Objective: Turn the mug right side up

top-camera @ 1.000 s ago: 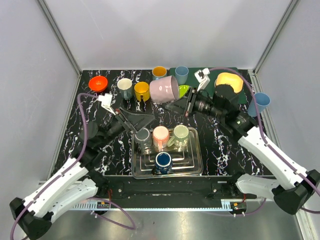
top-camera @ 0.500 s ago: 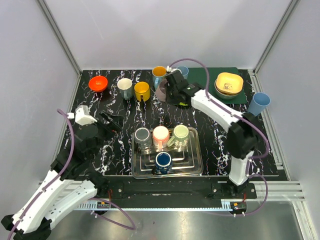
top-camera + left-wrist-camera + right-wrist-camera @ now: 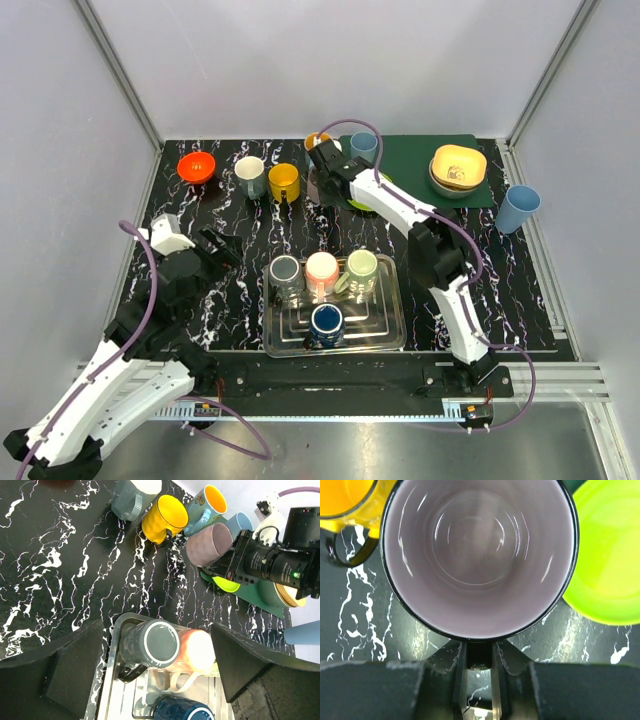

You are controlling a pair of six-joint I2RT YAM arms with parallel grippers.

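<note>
Right hand was clamped on the handle of the lilac mug, outside the rim. The mug's mouth faced the wrist camera but was still tilted, so the turning itself was not quite finished and the step in hand was levelling it and setting it down. Whether its base already touched the surface could not be told.

A yellow mug sat just beyond the hand to the left and a green plate just to the right. The next move therefore called for levelling the mug, a straight lowering, opening the fingers, then a clean lift.

A second earlier the mug had hung tilted on its side. Since then the left hand, open and empty, had drawn back from the tray.
</note>
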